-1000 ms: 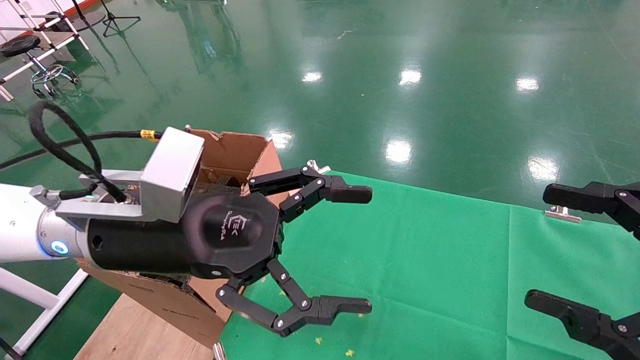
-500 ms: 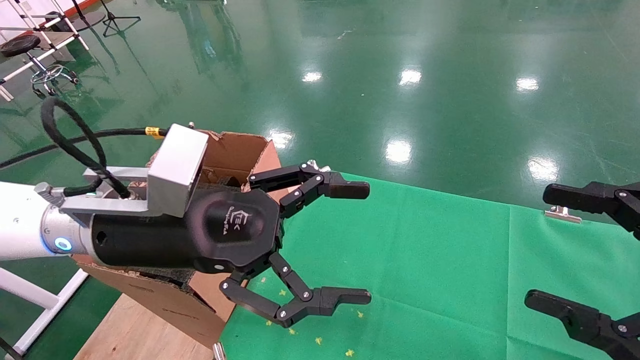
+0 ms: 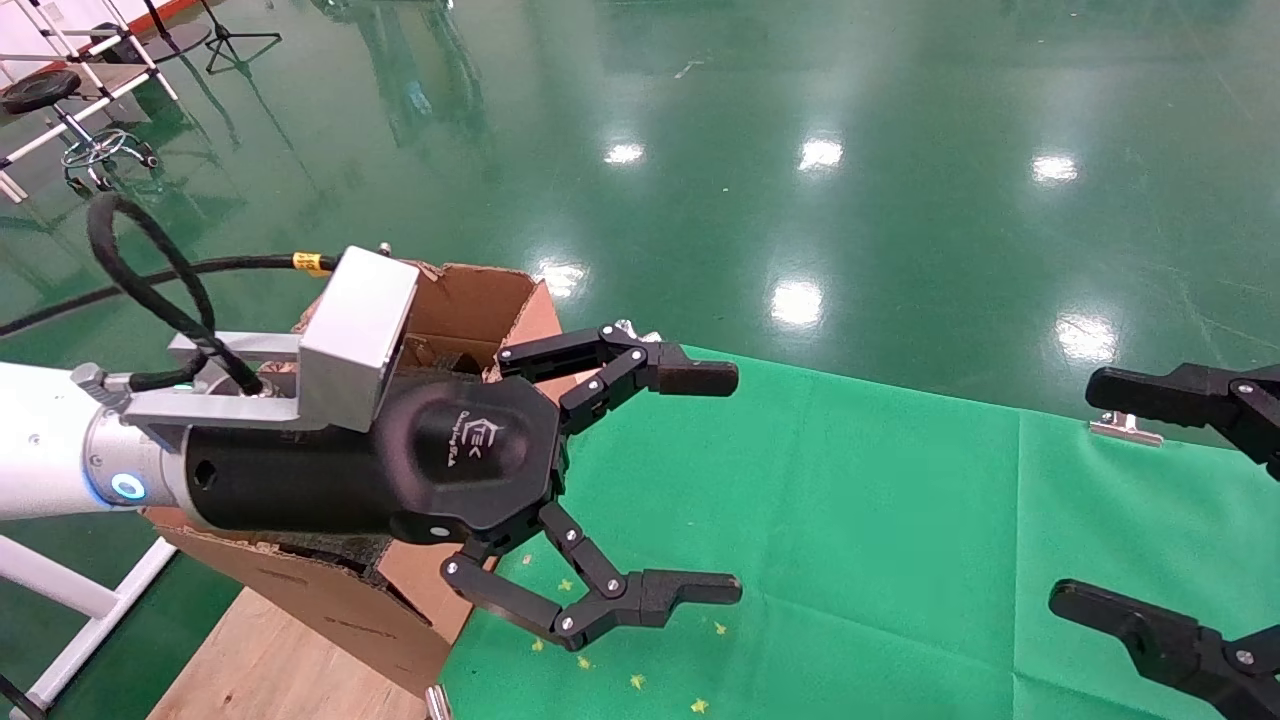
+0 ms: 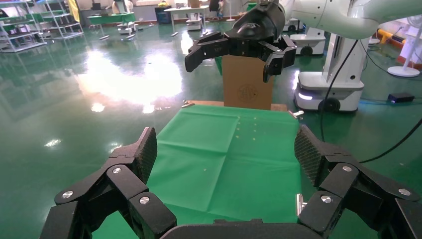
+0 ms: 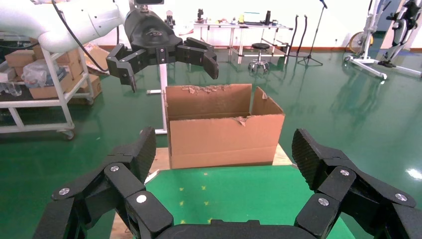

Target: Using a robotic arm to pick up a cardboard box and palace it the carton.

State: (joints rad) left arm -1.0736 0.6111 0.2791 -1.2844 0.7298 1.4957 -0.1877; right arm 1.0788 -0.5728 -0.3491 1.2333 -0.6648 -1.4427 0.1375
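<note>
Head view: the white robotic arm's left pincer (image 3: pixel 715 485), black with jointed fingers, sits centre-left, spread wide and empty, right over the big light-brown corrugated carton (image 3: pixel 470 300) with torn flaps. The slim reddish box isn't visible anywhere on the green cloth surface (image 3: pixel 850 520), so I can't tell which way it lies.

Left wrist view: shows the all-black right pincer (image 4: pixel 234 47) far off, upper centre.

Right wrist view: right pincer spread, empty; only this view shows the carton's whole front, mid-frame.

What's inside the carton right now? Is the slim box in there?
Inside the carton, only a dark patch near the top shows in the head view; the left gripper, open and empty, covers the rest. The right wrist view sees only the outer wall and the upper inside of the back wall. No slim box is visible anywhere.
</note>
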